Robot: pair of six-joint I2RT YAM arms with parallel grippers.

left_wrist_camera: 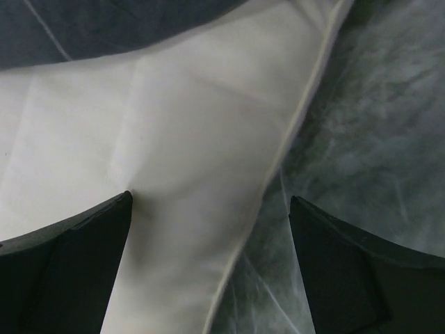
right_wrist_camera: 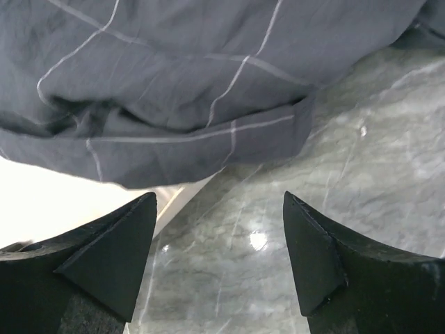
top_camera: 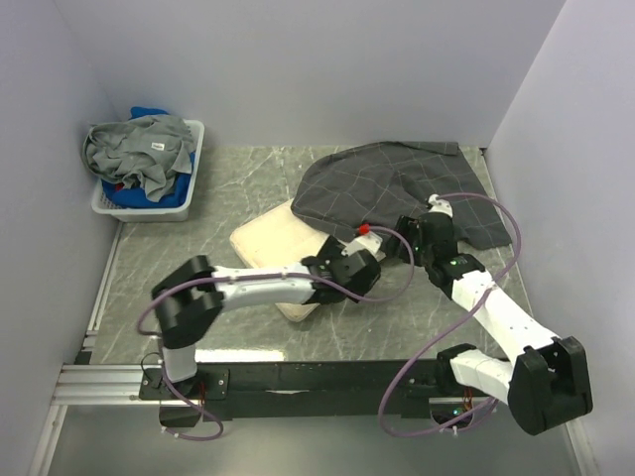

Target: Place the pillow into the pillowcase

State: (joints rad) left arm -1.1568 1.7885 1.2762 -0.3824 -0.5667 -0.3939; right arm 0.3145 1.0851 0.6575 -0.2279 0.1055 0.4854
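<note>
Mid-table, flat on the marble: the pillow [top_camera: 270, 238], with its far right end covered by the near hem of the pillowcase [top_camera: 387, 183]. Cannot tell if tucked inside the opening or merely lying under the cloth. Spread beyond, to the far right: the rest of the pillowcase, rumpled, mostly off the pillow.

Poised over the pillow's near right edge: the left gripper [left_wrist_camera: 210, 197], wide apart and clamping nothing, with cream fabric below one finger and bare stone below the other. Just right of that, close to the hem: the right gripper [right_wrist_camera: 217, 197], likewise spread wide and empty.

Likely to go wrong: pinching both layers of the hem at once, and so sealing the mouth instead of opening it. Could also shove the pillow along beneath the cloth rather than into it, dragging the whole case toward the far wall. Soft filling, so apt to buckle if pushed from one edge only. Tight quarters between the two wrists, amid looping purple cables [top_camera: 476, 208]; some risk of a snag or a knock.

Underneath, a grey-green marbled table [top_camera: 248, 174], glossy, probably slippery for cloth. In the far left corner, a white basket [top_camera: 195, 177] heaped with grey and blue clothes [top_camera: 139, 149]. On three sides, plain pale walls [top_camera: 298, 59].
</note>
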